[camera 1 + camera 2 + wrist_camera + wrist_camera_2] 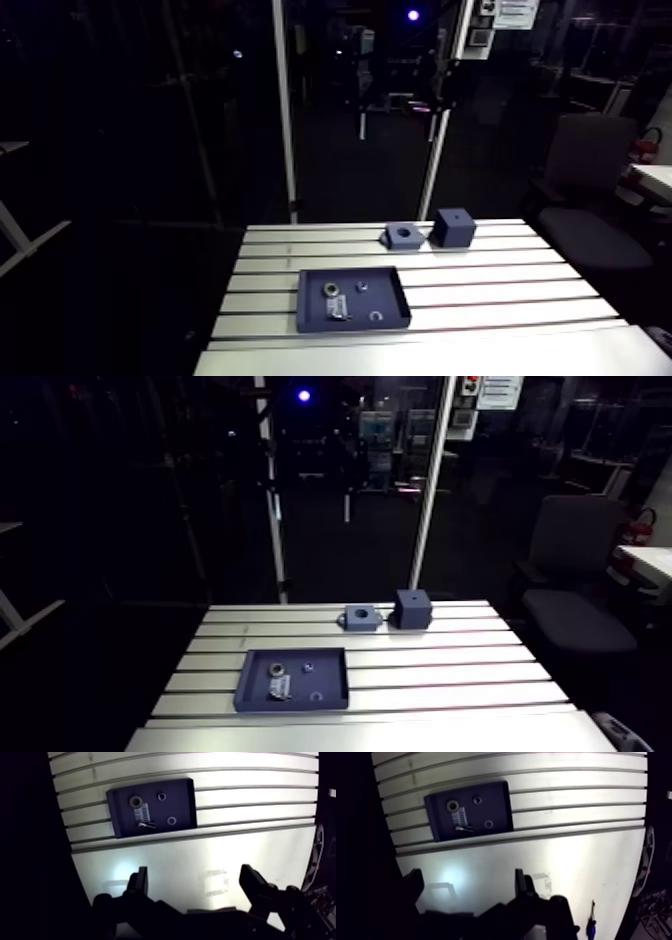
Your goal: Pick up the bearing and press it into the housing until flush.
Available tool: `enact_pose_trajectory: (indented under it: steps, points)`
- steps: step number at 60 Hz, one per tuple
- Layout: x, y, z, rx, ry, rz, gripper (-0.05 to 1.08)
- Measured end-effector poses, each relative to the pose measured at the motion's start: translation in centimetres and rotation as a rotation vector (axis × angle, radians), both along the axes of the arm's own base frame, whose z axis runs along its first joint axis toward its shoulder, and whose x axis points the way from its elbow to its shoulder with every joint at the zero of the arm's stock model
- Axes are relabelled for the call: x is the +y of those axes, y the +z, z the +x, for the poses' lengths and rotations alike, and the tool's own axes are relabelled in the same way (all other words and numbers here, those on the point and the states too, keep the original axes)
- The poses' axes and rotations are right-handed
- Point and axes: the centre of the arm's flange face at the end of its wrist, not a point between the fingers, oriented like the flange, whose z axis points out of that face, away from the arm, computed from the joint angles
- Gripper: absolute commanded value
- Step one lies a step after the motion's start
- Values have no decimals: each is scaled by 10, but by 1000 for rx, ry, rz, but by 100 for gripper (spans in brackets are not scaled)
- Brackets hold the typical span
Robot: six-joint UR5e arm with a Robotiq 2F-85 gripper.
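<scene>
**Wrist and arm views, start position.** The black two-finger gripper (197, 884) is released: you see its two fingers (141, 883) spread wide with nothing between them. It hangs over a bare, smooth strip at the edge of the slotted aluminium table (250, 797).

Ahead of the fingers, on the slotted part, lies one dark-blue rectangular tray (114, 817) with a raised rim. Count five loose parts inside it:
- one round metal bearing (135, 801);
- two smaller metal rings (161, 796), the second at (172, 820);
- one pale ribbed piece (142, 814);
- one short metal pin (147, 825).

The bearing lies flat in a corner of the tray on the side away from the gripper. It is the largest ring there, a grey band around a dark bore. The ribbed piece sits just beside it, toward the gripper, and the pin lies at that piece's near end. You cannot tell whether these three touch.

In the arm view, two dark-blue blocks stand beyond the tray, near the table's far edge. One is the low blue housing (403, 235), with one round bore open in its top face. The other is a taller blue cube (452, 227), just beside it, with a small dot on top. The bearing and the housing are well apart.
</scene>
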Motion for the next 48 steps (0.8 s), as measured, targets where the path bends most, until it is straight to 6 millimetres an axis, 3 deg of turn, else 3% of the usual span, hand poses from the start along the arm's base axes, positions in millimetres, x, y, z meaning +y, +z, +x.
enact_pose_trajectory:
  steps: [17,48]
  points:
    - [-24,13,15,21,47,5,0]
    - [-38,11,18,22,73,3,0]
